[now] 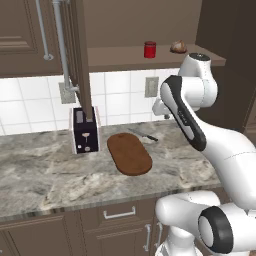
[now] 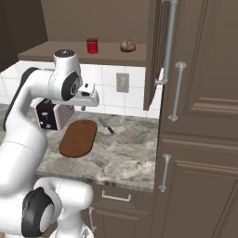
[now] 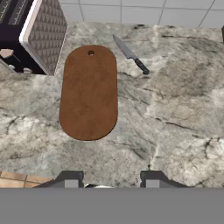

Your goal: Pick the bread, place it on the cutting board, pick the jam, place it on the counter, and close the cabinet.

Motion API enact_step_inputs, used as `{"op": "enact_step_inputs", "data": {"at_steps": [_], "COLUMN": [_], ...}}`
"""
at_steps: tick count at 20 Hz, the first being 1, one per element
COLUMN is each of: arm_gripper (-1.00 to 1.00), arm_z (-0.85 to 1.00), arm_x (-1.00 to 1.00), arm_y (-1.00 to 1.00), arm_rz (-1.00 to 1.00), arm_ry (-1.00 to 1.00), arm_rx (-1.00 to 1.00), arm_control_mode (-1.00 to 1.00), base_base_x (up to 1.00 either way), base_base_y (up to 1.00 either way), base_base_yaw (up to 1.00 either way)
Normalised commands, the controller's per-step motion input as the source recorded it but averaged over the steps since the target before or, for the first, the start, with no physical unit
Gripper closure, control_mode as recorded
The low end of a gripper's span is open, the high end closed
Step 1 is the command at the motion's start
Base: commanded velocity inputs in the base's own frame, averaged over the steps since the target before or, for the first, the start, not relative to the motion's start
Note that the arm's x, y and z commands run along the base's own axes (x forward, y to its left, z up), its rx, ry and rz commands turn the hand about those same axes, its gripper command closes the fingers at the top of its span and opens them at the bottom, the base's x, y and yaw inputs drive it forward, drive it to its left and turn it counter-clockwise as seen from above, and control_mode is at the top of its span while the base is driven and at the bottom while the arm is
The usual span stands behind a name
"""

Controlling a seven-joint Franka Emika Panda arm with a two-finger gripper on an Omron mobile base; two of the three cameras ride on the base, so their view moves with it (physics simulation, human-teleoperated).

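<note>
While the arm stands folded high above the counter [image 1: 45, 170], I look down through the hand camera and see the gripper [image 3: 111, 180] with its two dark tips at six o'clock, standing wide apart, with only bare stone showing in the gap and nothing in their hold. The cutting board [image 3: 89, 92] lies flat on the stone just left of centre in that view, its hanging hole toward twelve o'clock, and its top is bare. A kitchen knife [image 3: 130, 54] rests on the counter at about one o'clock from the board, near it but apart, blade toward the tiled wall. The toaster [image 3: 31, 34] sits at ten o'clock, just beside the board's upper left end. In the left base view the jam [image 1: 149, 49] stands upright on the open cabinet shelf [image 1: 130, 56], and the bread [image 1: 178, 47] sits on the same shelf at three o'clock from the jar, near it but apart. The cabinet [image 1: 80, 55] door stands swung out edge-on toward me, with its long silver bar handle [image 1: 62, 46] on the left face, above the toaster. In the right base view the same open door [image 2: 154, 56] hangs at three o'clock from the bread.
</note>
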Motion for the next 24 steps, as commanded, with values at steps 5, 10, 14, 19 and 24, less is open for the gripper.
{"op": "enact_step_inputs", "data": {"at_steps": [5,10,14,19,24], "arm_gripper": [-1.00,-1.00,-1.00,-1.00,-1.00], "arm_z": [0.00,0.07,0.17,0.25,0.34], "arm_x": [-0.14,-0.21,-0.16,-0.14,-0.08], "arm_y": [0.00,0.00,0.00,0.00,0.00], "arm_rz": [0.00,0.00,0.00,0.00,0.00], "arm_ry": [-0.09,-0.15,-0.17,-0.16,-0.14], "arm_rx": [0.00,0.00,0.00,0.00,0.01], "arm_control_mode": [-1.00,-1.00,-1.00,-1.00,-1.00], "base_base_x": [0.00,0.00,0.00,0.00,0.00], "base_base_y": [0.00,0.00,0.00,0.00,0.00], "base_base_yaw": [0.00,0.00,0.00,0.00,0.00]}}
